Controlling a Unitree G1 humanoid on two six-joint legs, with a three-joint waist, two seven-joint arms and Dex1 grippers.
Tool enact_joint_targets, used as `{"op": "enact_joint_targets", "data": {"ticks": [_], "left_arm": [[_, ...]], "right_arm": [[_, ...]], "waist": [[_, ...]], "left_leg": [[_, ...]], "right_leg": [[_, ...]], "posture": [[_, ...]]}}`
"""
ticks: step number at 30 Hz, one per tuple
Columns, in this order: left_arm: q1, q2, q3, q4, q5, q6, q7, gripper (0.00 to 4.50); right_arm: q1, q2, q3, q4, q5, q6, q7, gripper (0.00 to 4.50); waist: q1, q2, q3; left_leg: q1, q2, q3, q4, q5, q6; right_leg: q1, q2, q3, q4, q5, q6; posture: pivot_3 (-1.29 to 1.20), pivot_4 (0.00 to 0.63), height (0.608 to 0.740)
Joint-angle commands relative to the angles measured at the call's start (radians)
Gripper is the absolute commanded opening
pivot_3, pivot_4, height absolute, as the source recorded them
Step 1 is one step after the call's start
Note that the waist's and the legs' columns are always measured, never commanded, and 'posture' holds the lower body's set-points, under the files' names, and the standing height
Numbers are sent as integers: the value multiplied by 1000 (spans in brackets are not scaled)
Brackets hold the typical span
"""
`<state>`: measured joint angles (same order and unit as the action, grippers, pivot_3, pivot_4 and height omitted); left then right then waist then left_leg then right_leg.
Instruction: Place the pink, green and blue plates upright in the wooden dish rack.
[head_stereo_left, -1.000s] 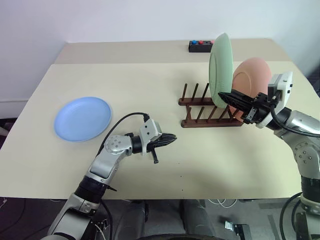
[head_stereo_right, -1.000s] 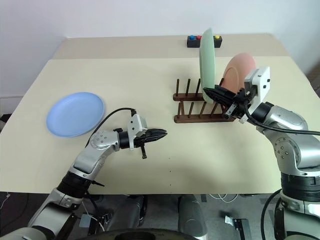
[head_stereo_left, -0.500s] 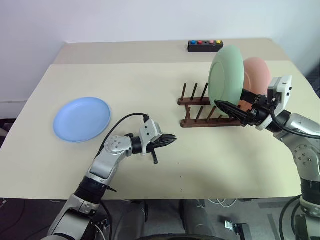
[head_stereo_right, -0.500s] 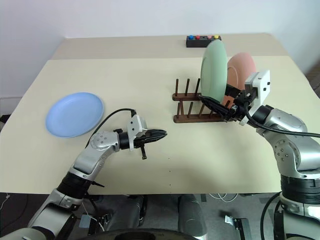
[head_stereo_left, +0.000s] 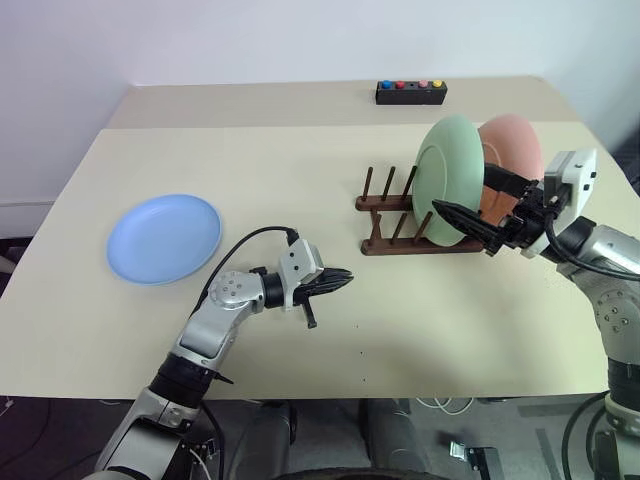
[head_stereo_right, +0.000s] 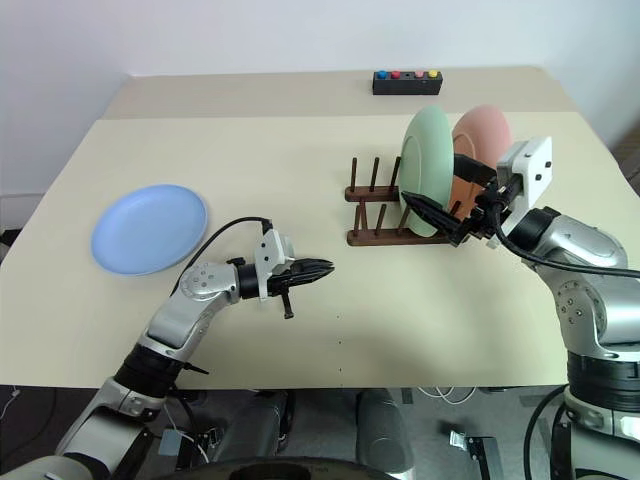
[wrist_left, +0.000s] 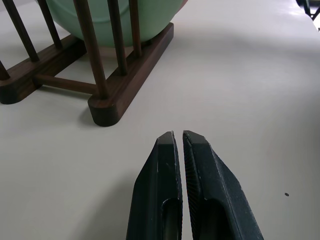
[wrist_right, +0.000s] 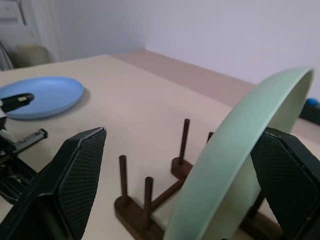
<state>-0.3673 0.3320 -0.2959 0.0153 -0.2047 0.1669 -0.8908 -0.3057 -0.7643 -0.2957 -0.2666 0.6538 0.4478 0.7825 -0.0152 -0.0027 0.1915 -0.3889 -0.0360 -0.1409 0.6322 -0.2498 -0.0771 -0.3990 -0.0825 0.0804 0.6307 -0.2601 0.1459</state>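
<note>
Right gripper (head_stereo_left: 484, 208) gapes wide around the green plate (head_stereo_left: 448, 166), upright in the wooden dish rack (head_stereo_left: 400, 222) beside the pink plate (head_stereo_left: 514, 150); left gripper (head_stereo_left: 338, 279) is pinched closed nearby.

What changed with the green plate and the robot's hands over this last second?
The right gripper let go of the green plate: its fingers, then clamped on the plate's edge, now stand wide apart on either side of it. The plate, held high and edge-on before, has sunk into the wooden dish rack and stands upright beside the pink plate. The shut left gripper and the blue plate stayed put.
</note>
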Motion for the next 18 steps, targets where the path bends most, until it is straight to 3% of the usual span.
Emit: {"op": "enact_joint_targets", "data": {"ticks": [1,7,11,17,18], "left_arm": [[-3,-2,11,-34,-4,-13,-2,201],[-6,17,66,-76,-57,31,-2,201],[-17,35,117,-106,-93,79,10,1456],[-100,71,294,-102,-125,136,139,4479],[-131,92,328,-79,-98,142,188,4479]], "right_arm": [[-35,-39,-42,-56,-26,-37,-4,4478],[-56,-112,-62,-91,-109,-92,-1,4478],[-81,-149,-75,-101,-135,-118,3,4500],[-147,-199,-33,-176,-124,-123,46,4500],[-146,-203,3,-214,-123,-119,65,4500]], "waist": [[0,0,0],[-1,0,0],[-1,0,0],[-1,0,0],[-3,-1,1]], "left_leg": [[0,0,0,0,0,0],[0,0,0,0,0,0],[0,0,0,0,0,0],[-1,0,0,0,0,0],[-1,0,0,0,0,0]], "right_leg": [[0,0,0,0,0,0],[0,0,0,0,0,0],[0,0,0,0,0,0],[-1,0,0,0,0,0],[-1,0,0,0,0,0]], "posture": [[0,150,740],[0,150,740],[0,150,740],[0,150,740],[0,150,740]]}}
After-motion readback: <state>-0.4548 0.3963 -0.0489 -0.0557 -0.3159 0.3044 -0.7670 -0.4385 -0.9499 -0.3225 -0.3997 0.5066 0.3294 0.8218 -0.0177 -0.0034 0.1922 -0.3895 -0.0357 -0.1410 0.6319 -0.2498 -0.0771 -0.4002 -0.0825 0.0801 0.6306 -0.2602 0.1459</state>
